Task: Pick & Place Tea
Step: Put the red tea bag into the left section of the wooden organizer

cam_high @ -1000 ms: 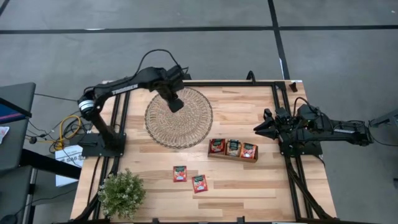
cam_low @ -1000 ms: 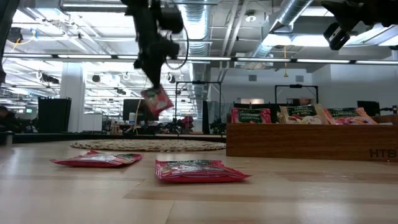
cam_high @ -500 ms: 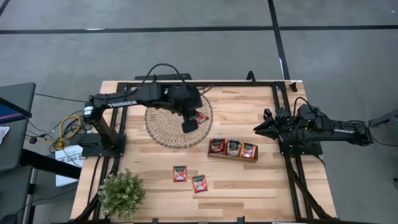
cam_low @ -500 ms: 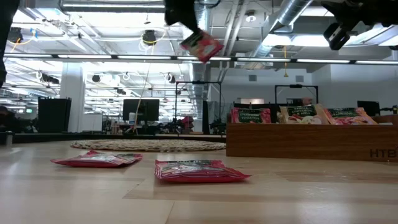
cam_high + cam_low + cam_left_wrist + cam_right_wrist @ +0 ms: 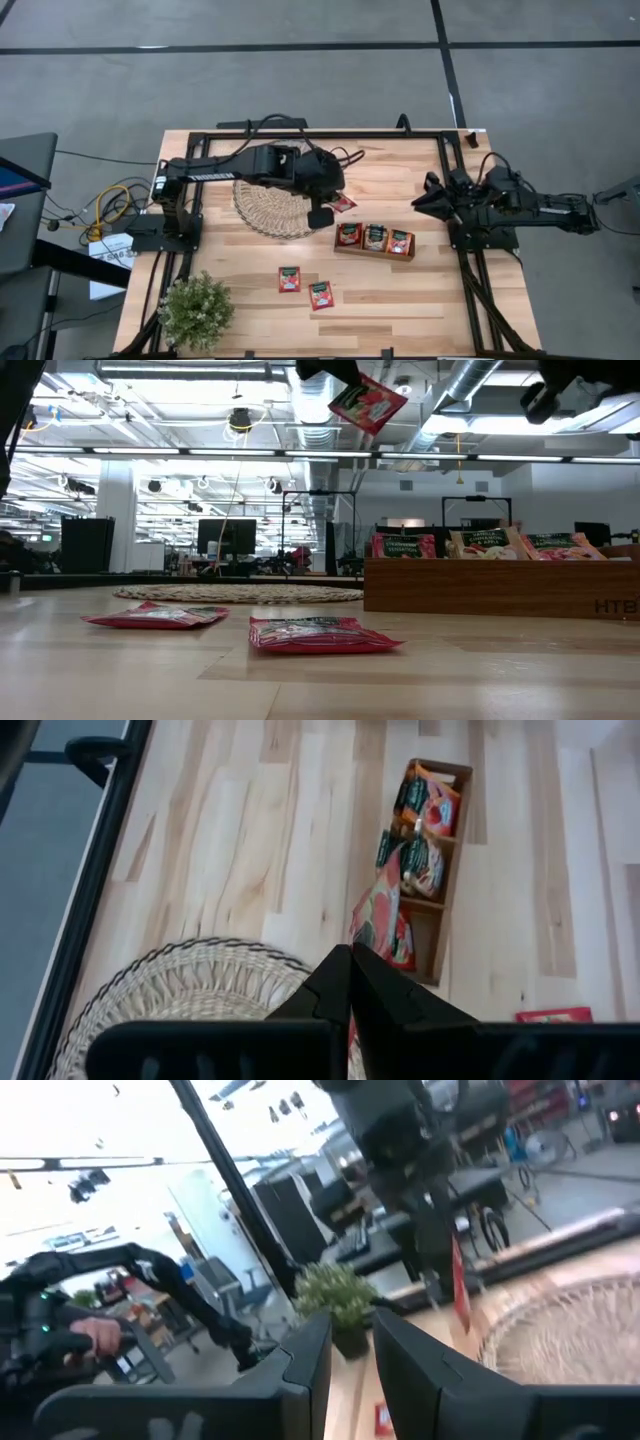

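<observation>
Sachets lay nearest the low camera: two flat red square tea packets (image 5: 316,633) and (image 5: 155,616) rested on the pale wooden table (image 5: 420,290), well apart from the arms, near the small green potted plant (image 5: 196,310). Beyond them stood the narrow brown three-compartment wooden tray (image 5: 375,241), each compartment already holding upright sachets with red and green printing.

Over the last second the left gripper (image 5: 322,215) had travelled from above the large round woven wicker mat (image 5: 270,205) to the mat's edge nearest the tray, and the red sachet (image 5: 343,204) it carried had risen high in the low view. The fingers were pinched tight on one edge of that packet, which hung tilted in the air, clear of the table, just beside the tray's near end. That shift suggested the carry was nearly over and the drop into a compartment was the step in hand, though the packet was not yet over the tray opening.

The held sachet (image 5: 378,915) looked thin and slightly bowed, glossy red with a small picture at its centre, seen almost edge-on from the left wrist.

Farthest off, the right gripper (image 5: 420,206) was at the table's right edge, jaws a narrow gap apart and holding nothing, rising slightly.
</observation>
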